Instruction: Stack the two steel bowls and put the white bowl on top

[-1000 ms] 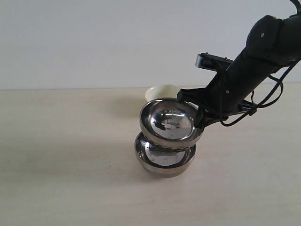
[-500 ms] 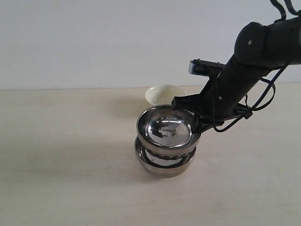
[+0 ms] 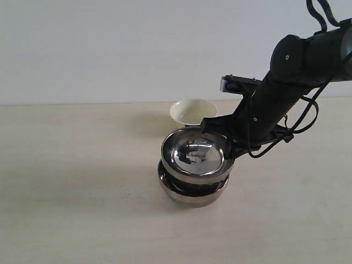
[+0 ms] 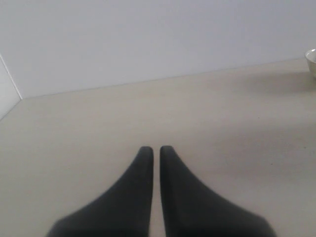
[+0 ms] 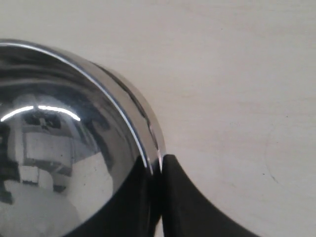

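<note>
Two shiny steel bowls are one above the other at the table's middle: the lower steel bowl (image 3: 192, 193) rests on the table and the upper steel bowl (image 3: 193, 155) (image 5: 74, 148) is held tilted just above it. My right gripper (image 3: 226, 147) (image 5: 157, 170) is shut on the upper bowl's right rim, one finger inside and one outside. The cream-white bowl (image 3: 192, 111) stands on the table just behind the stack; its edge (image 4: 311, 58) shows far off in the left wrist view. My left gripper (image 4: 152, 149) is shut on nothing above bare table, out of the exterior view.
The light wooden table (image 3: 82, 181) runs to a pale wall (image 3: 110, 49) at the back. The right arm (image 3: 291, 82) and its cables hang over the table's right side.
The right gripper has lowered the upper steel bowl, which is still tilted and raised, down towards the lower bowl. The arm moved slightly left and down. The white bowl shows more fully.
</note>
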Robot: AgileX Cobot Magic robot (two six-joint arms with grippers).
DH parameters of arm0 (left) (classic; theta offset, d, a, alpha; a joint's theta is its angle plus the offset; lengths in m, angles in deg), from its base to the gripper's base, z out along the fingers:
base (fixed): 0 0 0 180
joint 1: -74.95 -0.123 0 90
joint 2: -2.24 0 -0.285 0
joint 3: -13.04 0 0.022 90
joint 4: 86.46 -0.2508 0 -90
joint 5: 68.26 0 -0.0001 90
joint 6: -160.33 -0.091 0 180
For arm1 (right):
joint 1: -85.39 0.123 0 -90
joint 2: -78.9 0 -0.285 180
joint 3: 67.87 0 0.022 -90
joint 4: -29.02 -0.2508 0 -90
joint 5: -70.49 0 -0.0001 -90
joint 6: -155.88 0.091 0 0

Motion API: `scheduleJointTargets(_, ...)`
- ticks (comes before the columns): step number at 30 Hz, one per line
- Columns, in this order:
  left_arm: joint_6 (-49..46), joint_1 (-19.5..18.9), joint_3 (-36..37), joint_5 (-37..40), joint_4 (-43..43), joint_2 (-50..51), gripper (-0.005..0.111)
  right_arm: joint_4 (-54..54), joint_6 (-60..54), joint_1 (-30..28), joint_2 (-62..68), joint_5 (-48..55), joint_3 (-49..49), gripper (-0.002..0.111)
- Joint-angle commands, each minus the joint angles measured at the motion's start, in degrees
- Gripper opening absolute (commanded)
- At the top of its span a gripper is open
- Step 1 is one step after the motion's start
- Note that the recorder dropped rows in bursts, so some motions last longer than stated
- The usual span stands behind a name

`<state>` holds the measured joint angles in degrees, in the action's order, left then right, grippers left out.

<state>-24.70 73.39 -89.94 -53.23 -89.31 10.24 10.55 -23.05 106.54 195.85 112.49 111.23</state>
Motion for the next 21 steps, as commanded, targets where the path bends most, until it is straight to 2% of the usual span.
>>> scheduleJointTargets(1,0.6,-0.2,0.2,-0.5,0.5,-0.2,0.004,0.0,-0.1,0.1,1.4,-0.6,0.3,0.000)
scheduleJointTargets(17,0.6,-0.2,0.2,-0.5,0.5,-0.2,0.004,-0.8,-0.5,0.2,2.6,-1.8,0.3,0.000)
scheduleJointTargets(21,0.6,-0.2,0.2,-0.5,0.5,-0.2,0.004,-4.4,-1.6,0.2,2.6,-1.8,0.3,0.000)
